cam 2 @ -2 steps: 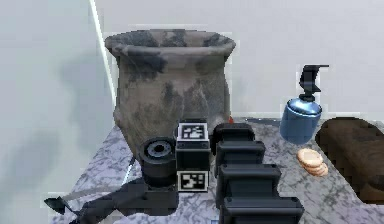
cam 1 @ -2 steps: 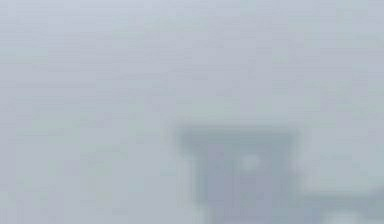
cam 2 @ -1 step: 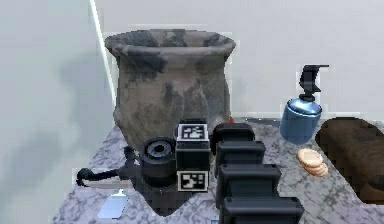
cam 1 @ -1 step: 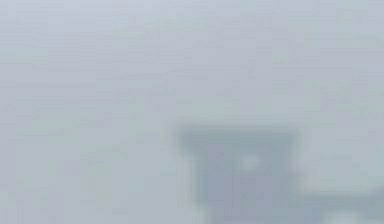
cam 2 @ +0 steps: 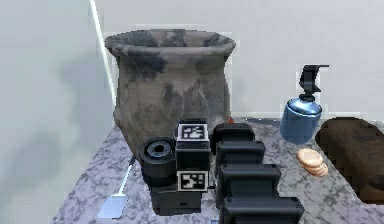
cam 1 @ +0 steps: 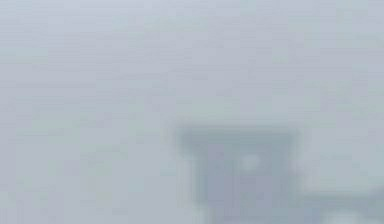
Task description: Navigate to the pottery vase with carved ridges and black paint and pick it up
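In the arm side view, the speckled grey tabletop (cam 2: 100, 165) runs across the lower half of the frame. At lower left you've got a thin pale strip (cam 2: 118, 195) with a wider end lying on it; what it is can't be told. Just right of that, below centre, is the gripper (cam 2: 155, 160), a dark rounded body. You can't tell its finger state or whether it holds anything, because it's seen end-on, facing away; the vase (cam 2: 165, 80) stands on the tabletop right behind it. The vase is grey-brown pottery with black patches and a wide mouth, upright, filling upper centre-left. Whether the gripper touches it can't be told. Two white marker squares (cam 2: 191, 133) sit beside the gripper, and the arm (cam 2: 245, 180) rises from the bottom edge. Right of the arm are a blue pump dispenser (cam 2: 299, 118), then a small stack of tan discs (cam 2: 315, 162), then a dark brown lump (cam 2: 360, 160) at the right edge.
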